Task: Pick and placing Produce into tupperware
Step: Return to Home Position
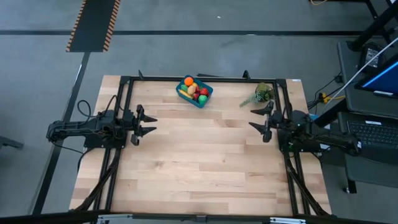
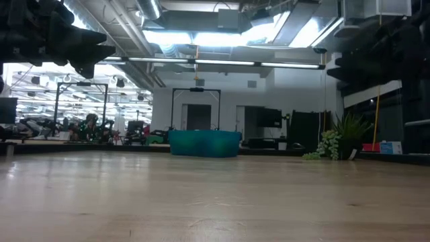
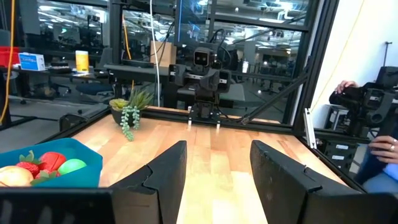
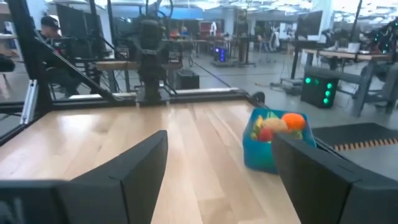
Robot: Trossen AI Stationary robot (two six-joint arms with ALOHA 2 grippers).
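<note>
The blue tupperware (image 1: 194,91) stands on its base on the table near the far edge, with several small toy fruits and vegetables (image 1: 193,89) inside: orange, red, yellow and green. It also shows in the low view (image 2: 204,143), the left wrist view (image 3: 50,163) and the right wrist view (image 4: 268,144). My left gripper (image 1: 149,124) is open and empty above the table at its left side. My right gripper (image 1: 257,118) is open and empty above the table at its right side. No produce shows loose on the table.
A grey-green leafy plant sprig (image 1: 260,94) lies at the far right of the table, near my right gripper. A black frame (image 1: 205,79) runs along the table's far edge and sides. People show in the room beyond the table (image 3: 379,149).
</note>
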